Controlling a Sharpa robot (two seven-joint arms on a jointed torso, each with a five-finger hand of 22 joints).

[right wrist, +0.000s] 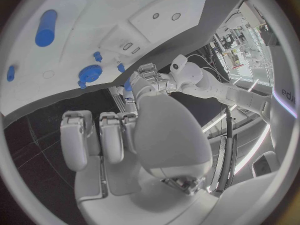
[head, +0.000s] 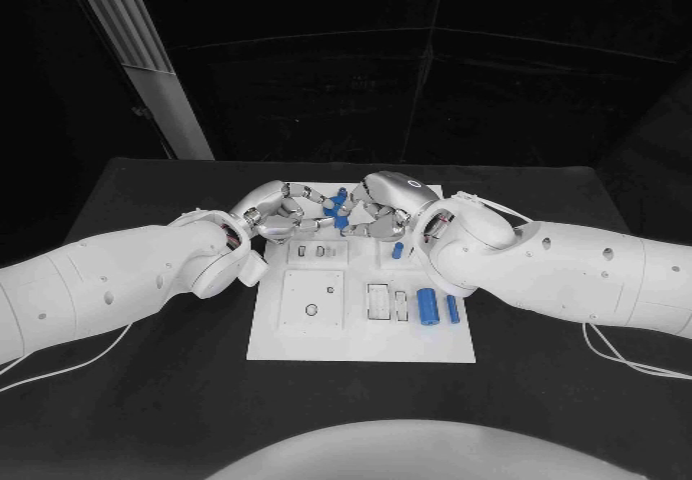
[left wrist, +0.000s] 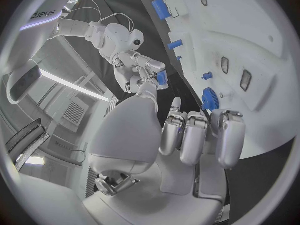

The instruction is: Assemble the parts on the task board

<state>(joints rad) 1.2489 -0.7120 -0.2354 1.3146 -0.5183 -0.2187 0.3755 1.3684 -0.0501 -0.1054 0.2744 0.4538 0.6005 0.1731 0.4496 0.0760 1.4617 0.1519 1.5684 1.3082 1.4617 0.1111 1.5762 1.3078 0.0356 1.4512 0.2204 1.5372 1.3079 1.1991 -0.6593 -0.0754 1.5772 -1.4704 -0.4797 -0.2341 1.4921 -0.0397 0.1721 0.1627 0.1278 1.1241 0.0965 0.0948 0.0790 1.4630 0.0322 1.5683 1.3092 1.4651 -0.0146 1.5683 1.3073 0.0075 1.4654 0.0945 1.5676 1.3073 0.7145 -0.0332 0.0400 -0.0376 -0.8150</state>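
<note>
- while both hands are meeting above the far edge of the task board (head: pixel 361 335), the left hand (head: pixel 281 218) and the right hand (head: pixel 378 205) are each pinching a small blue part at the fingertips, the other fingers curling in.
- the left hand's part (head: pixel 330 211) and the right hand's part (head: pixel 342 222) are lying just beside each other between the two hands; whether they are touching cannot be told.
- judged step: the two hands are mating or passing parts in the air. doing it well is calling for lined-up axes, slow closing, and a firm pinch until the pieces are seating.
- risk: a loose pinch is likely letting a part fall to the bench (head: pixel 159 390).
- on the board, a large blue cylinder (head: pixel 427 305) and a slimmer blue pin (head: pixel 451 308) are lying side by side near its right edge.
- a blue gear (right wrist: pixel 90 75) is sitting on the board's far part, with small blue pegs (right wrist: pixel 97 56) standing near it.
- shallow recesses (head: pixel 378 300) in the board are lying open, holding nothing.
</note>
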